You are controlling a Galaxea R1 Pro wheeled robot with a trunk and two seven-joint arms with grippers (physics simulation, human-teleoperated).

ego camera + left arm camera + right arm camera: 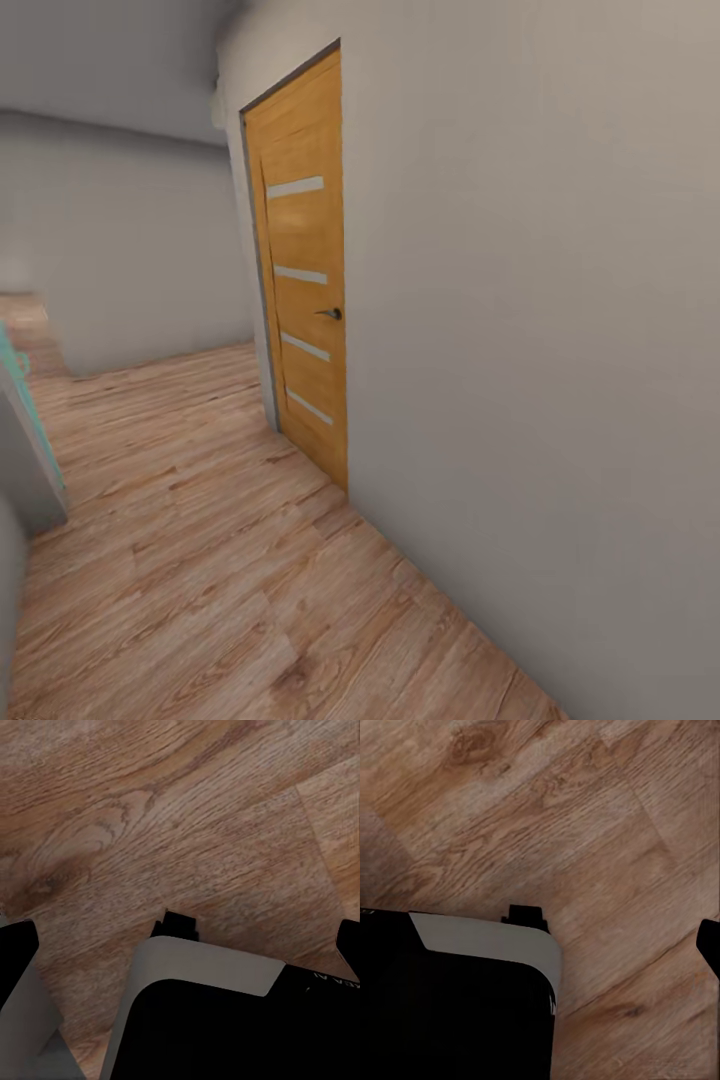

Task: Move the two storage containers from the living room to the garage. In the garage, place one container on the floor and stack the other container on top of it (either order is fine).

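Observation:
The two storage containers are out of view, and so is the garage. I am in a corridor with a light wood plank floor [200, 560]. In the left wrist view my left gripper [184, 956] hangs open over the planks, its dark fingertips [16, 956] far apart at the picture's sides, with nothing between them. My right gripper [540, 945] also points down at the planks. One dark fingertip [709, 945] shows at the edge, wide of the centre, and nothing is held. My own grey and black base [202, 1020] lies under both wrists.
A shut orange wooden door [300, 270] with a dark handle [330, 313] is set in the grey wall [540, 350] that runs close along my right. A grey and teal edge [25, 430] stands at the left. The plank floor runs ahead to a far grey wall [130, 260].

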